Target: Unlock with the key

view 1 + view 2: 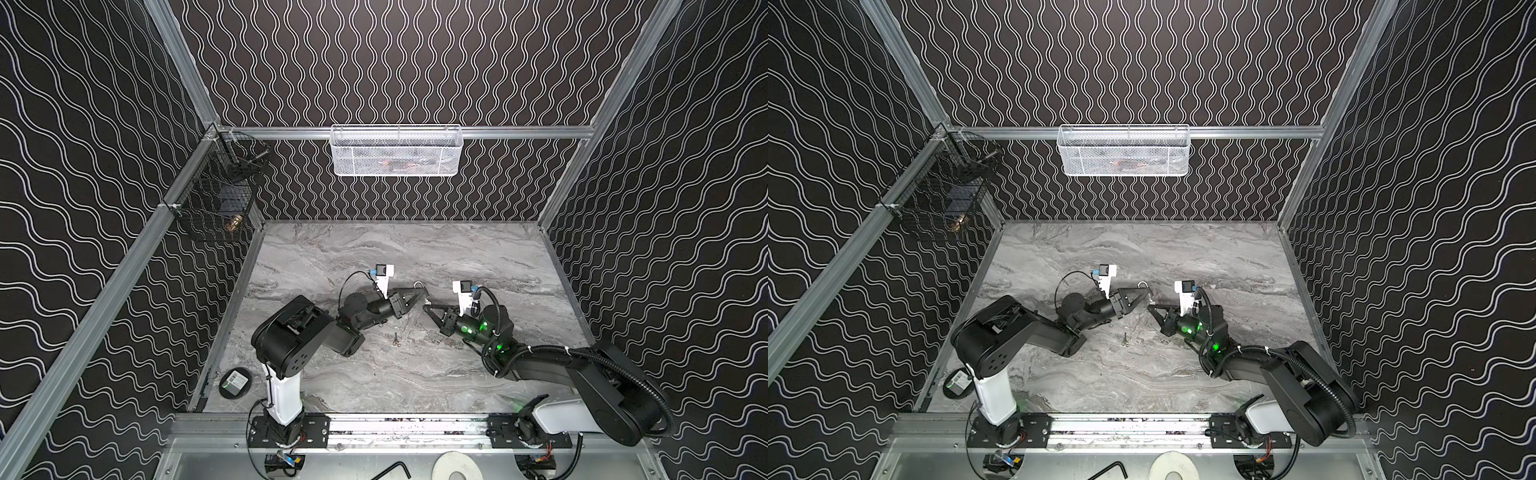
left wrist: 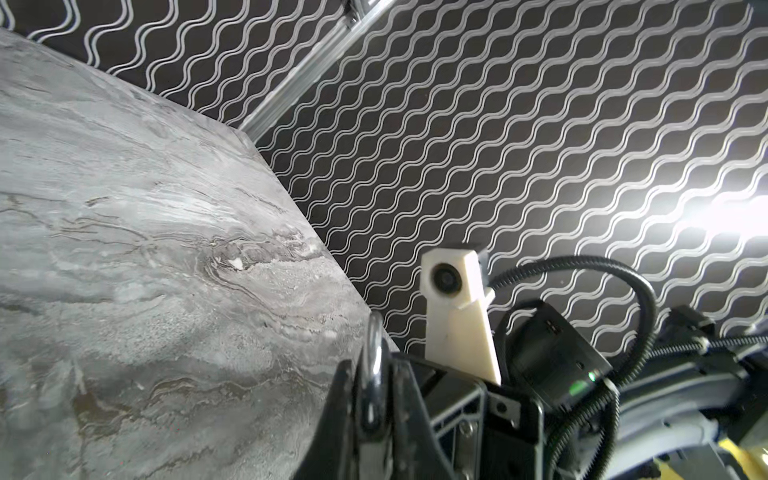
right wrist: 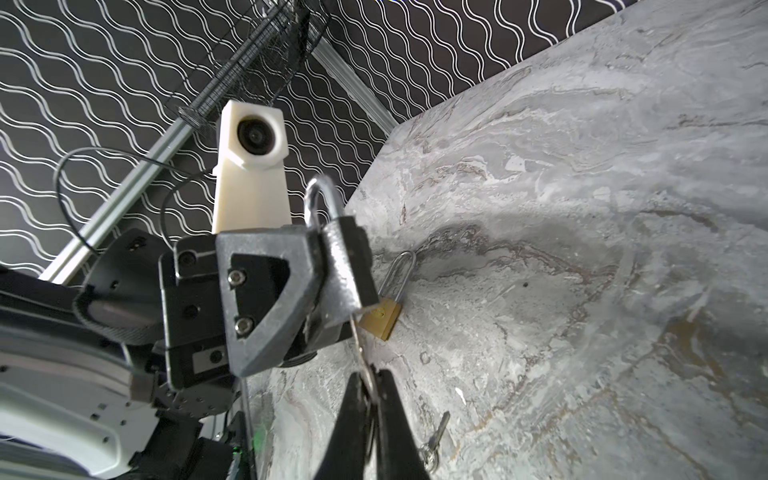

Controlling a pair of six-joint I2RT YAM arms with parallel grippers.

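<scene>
Right wrist view: key point(image 3: 360, 353) in right hand point(image 3: 370, 377) touches padlock point(image 3: 345, 266).

Left pincer point(image 1: 423, 296) grips padlock point(image 1: 419, 285) above table point(image 1: 374, 257)

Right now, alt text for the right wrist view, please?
The left jaws clamp a padlock while the right jaws point a key at its base. A brass padlock and a spare key lie on the marble table.
</scene>
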